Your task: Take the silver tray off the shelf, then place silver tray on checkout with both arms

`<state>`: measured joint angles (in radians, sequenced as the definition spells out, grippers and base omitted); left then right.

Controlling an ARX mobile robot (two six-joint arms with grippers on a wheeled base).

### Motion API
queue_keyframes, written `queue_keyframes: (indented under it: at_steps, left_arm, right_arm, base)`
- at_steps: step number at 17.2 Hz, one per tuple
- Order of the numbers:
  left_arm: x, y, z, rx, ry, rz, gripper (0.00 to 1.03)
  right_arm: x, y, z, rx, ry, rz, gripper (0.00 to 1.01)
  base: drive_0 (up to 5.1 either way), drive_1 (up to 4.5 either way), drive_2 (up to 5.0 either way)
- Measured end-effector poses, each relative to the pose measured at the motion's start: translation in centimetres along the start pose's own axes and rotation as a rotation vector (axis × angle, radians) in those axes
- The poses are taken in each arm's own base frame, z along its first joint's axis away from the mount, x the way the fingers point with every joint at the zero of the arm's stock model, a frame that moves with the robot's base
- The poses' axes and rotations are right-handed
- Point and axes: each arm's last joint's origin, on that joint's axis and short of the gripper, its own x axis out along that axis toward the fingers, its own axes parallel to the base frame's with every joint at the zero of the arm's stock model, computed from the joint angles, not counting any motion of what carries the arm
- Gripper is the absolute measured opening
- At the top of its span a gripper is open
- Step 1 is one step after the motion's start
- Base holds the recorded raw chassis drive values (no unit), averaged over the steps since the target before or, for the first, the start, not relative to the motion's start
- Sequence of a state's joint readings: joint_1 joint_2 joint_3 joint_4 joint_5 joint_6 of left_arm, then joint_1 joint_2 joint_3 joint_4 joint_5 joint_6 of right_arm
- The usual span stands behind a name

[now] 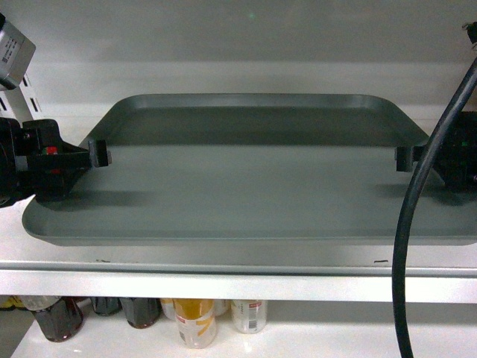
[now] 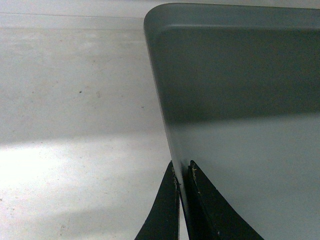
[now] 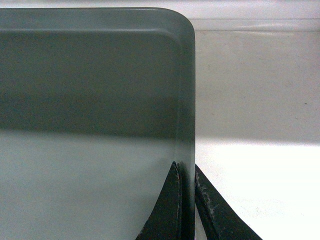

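Note:
The silver tray [image 1: 246, 179] is held up off the white shelf [image 1: 223, 257], filling most of the head view. My left gripper [image 1: 100, 154] is shut on the tray's left rim, one finger inside and one outside. In the left wrist view the left gripper [image 2: 182, 167] pinches the tray [image 2: 240, 100] at its rim. My right gripper [image 1: 403, 158] is shut on the right rim. The right wrist view shows the right gripper [image 3: 186, 167] clamping the rim of the tray [image 3: 90, 125]. The checkout is out of view.
A thick black cable [image 1: 417, 224] hangs down on the right in front of the shelf lip. Below the shelf stand several bottles and cans [image 1: 195, 321]. A slotted white upright [image 1: 26, 97] rises at the far left. The white back wall [image 1: 246, 45] stands close behind the tray.

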<state>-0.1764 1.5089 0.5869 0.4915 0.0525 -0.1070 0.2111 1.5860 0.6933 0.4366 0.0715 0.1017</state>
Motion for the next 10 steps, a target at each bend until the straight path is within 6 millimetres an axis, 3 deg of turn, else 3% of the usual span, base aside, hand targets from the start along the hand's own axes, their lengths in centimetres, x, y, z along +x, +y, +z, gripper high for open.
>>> queue_keyframes:
  at_steps: [10]
  left_arm:
    - [0.0,-0.09,0.01,0.002,-0.001,-0.002,0.04]
  right_arm:
    - [0.0,-0.02,-0.02,0.0,-0.001,-0.001,0.03]
  base:
    - [0.2,-3.16,3.5]
